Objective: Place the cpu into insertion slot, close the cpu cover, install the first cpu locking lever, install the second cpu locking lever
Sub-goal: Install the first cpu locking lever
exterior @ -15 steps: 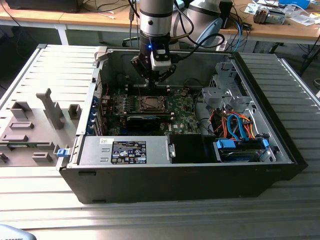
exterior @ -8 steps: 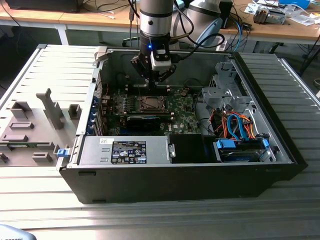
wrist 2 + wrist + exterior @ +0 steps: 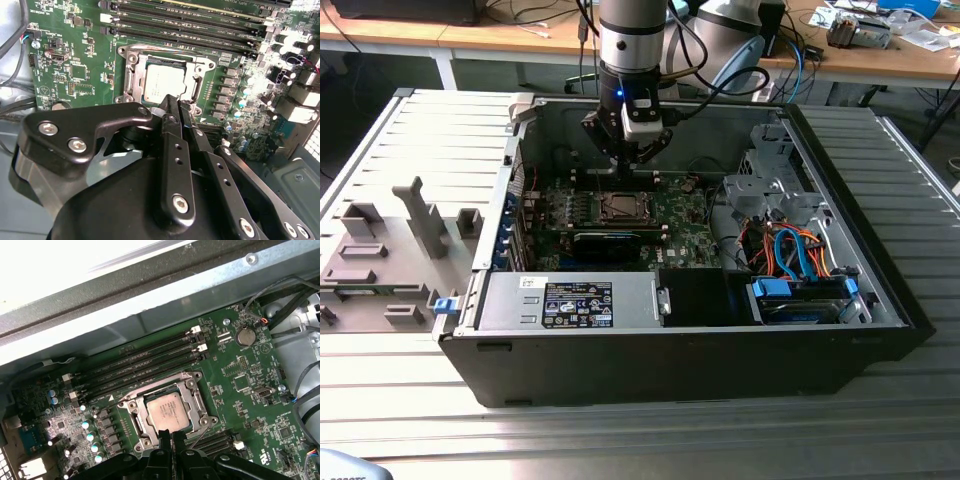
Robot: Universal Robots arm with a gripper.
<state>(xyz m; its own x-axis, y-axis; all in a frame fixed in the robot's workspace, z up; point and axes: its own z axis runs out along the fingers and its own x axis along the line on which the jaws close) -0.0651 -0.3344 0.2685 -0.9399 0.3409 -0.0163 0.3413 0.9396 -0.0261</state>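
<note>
The gripper [image 3: 167,436], fingers nearly together, hovers just beside the chip [image 3: 167,411] seated in its socket [image 3: 134,416], centre frame.

The tool [image 3: 632,160] is hanging over the open computer case [image 3: 880,290] with its fingers nearly together, its tips just beside the cpu cover [image 3: 197,407]; the air above the cpu [image 3: 169,411] is lying open; memory slots [image 3: 145,362] are crowding one side; cables [image 3: 800,255] are bunching at the exterior view's right; the case wall [image 3: 150,310] is closing in behind.
</note>
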